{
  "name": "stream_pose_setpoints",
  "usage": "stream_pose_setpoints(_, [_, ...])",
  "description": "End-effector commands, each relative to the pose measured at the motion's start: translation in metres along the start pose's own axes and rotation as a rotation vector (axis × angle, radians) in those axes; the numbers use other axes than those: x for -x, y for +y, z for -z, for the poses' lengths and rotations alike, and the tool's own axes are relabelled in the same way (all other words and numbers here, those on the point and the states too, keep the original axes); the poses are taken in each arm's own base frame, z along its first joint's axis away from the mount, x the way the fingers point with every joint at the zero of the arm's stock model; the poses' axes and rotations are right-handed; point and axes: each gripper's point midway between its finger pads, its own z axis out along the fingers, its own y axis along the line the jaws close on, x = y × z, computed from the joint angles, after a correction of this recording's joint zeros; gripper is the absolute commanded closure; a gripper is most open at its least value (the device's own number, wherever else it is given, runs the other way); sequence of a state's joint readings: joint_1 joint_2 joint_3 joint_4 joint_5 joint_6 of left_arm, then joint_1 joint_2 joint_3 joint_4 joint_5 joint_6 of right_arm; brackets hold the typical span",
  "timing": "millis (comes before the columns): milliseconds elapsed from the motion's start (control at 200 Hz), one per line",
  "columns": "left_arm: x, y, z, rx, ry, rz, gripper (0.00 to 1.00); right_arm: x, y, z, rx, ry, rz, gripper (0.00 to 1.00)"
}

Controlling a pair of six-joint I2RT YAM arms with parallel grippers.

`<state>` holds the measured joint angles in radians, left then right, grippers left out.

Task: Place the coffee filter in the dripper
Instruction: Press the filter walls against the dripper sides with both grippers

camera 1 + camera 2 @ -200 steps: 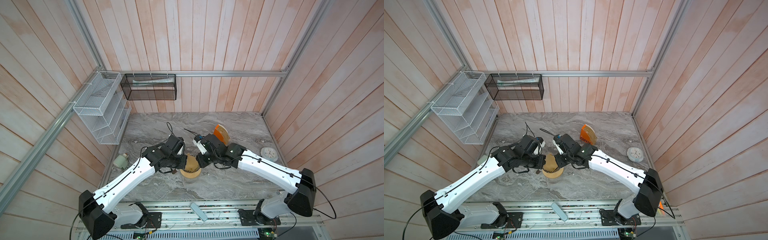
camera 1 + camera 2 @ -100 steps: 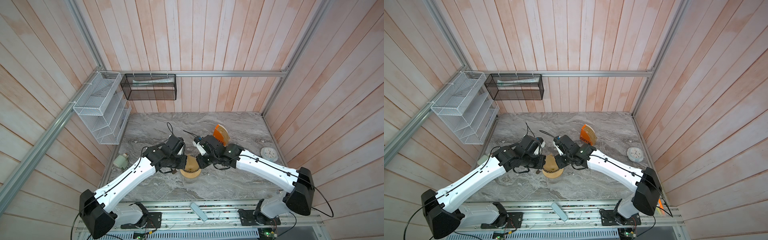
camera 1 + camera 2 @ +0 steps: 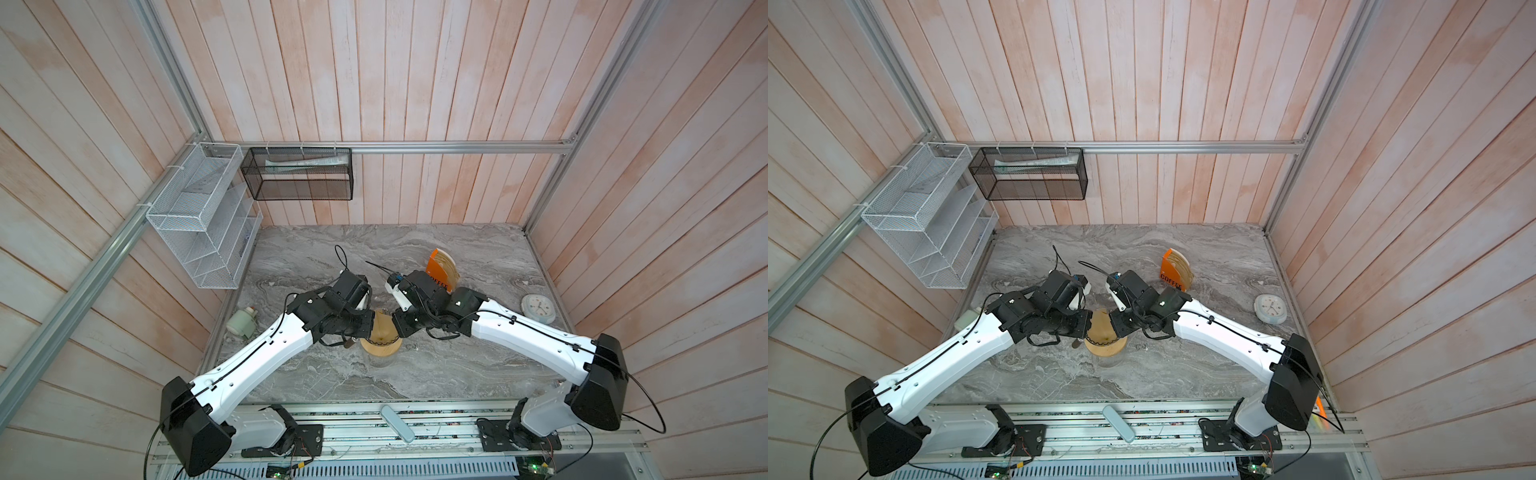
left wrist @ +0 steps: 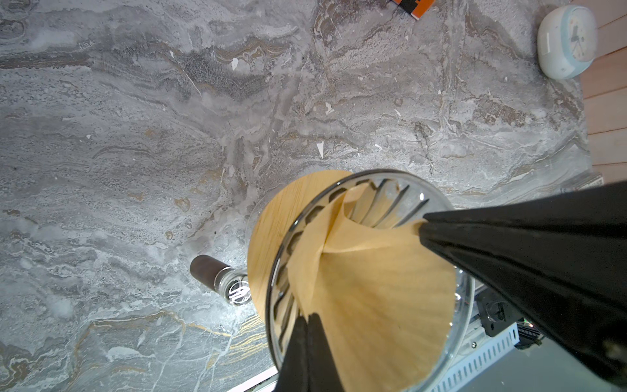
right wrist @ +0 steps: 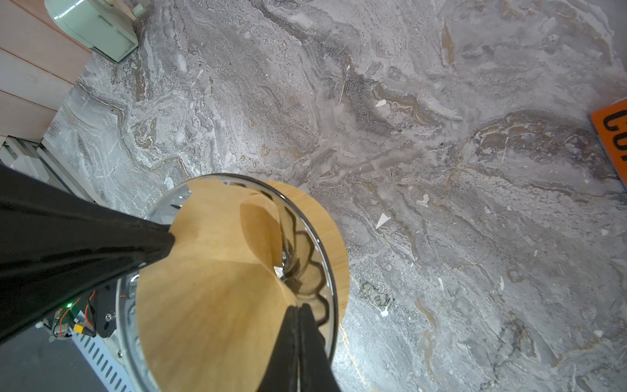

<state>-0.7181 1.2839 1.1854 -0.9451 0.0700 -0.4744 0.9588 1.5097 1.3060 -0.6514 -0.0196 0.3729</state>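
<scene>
While both arms meet over the middle of the bench, toward its front edge, the coffee filter sits in the mouth of the dripper. Its tan cone is partly spread, and one flap curls inward over the ribbed wall. The left gripper has its jaws pressed together with no gap, pinching the filter's rim on one side. The right gripper has its jaws likewise closed on the rim at the opposite side, so the paper is held from both sides. In the right wrist view the filter's point reaches down toward the dripper's throat. The dripper rests on a pale wooden ring, which sits on a glass jug whose dark handle sticks out sideways. Behind the right arm an orange stand lettered COFFEE stands apart from the dripper. A round clock lies near the bench's right edge.
</scene>
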Motion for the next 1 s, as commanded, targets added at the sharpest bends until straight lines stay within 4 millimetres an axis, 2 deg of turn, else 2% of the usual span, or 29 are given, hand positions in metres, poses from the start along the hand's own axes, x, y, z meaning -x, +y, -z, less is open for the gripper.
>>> stream_pose_setpoints(0, [-0.001,0.007,-0.006,0.031,0.006,-0.010,0.97,-0.010,-0.010,-0.008,-0.038,0.042,0.000,0.94])
stream_pose_setpoints(495, [-0.005,0.010,-0.006,0.041,0.008,-0.005,0.97,-0.012,-0.011,-0.011,-0.046,0.052,0.002,0.94])
stream_pose_setpoints(720, [0.002,0.008,0.002,0.036,-0.020,-0.002,0.97,-0.002,-0.007,-0.002,-0.029,0.022,-0.004,0.93])
stream_pose_setpoints(925, [0.005,0.006,0.008,0.027,-0.032,-0.001,0.73,0.003,-0.004,0.004,-0.019,0.006,-0.007,0.85])
stream_pose_setpoints(995, [0.006,0.005,0.010,0.020,-0.039,0.001,0.68,0.004,-0.003,0.005,-0.017,0.004,-0.007,0.82])
